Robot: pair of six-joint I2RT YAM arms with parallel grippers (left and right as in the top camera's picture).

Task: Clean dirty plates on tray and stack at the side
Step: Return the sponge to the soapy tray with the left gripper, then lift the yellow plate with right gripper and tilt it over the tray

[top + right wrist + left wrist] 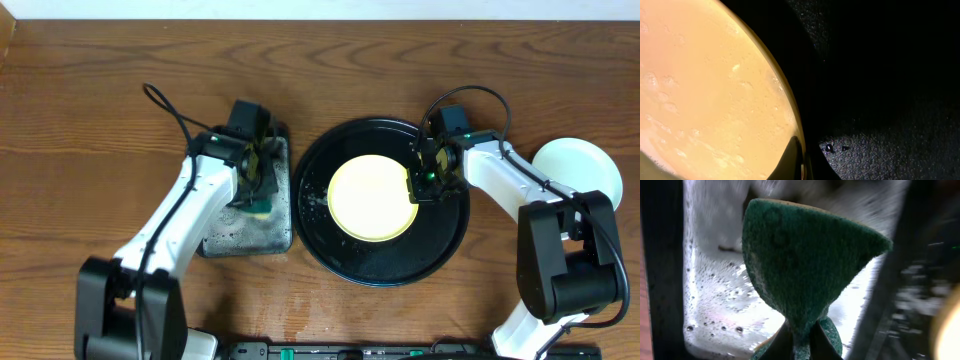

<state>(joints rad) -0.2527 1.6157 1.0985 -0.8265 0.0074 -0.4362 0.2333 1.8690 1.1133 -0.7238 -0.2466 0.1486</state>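
A pale yellow plate (pixel 368 197) lies wet in the middle of the large round black tray (pixel 340 250). My right gripper (pixel 424 186) is shut on the plate's right rim. In the right wrist view its fingers (pixel 802 162) pinch the rim of the plate (pixel 705 85) over the tray (pixel 880 75). My left gripper (pixel 258 188) is shut on a green sponge (pixel 800 265) and holds it above the soapy rectangular tray (pixel 715 305). A pale mint plate (pixel 577 170) sits on the table at the far right.
The small rectangular black tray (pixel 235 238) with suds stands left of the round tray. A cable (pixel 165 108) loops behind the left arm. The right arm's base (pixel 565 260) stands at the front right.
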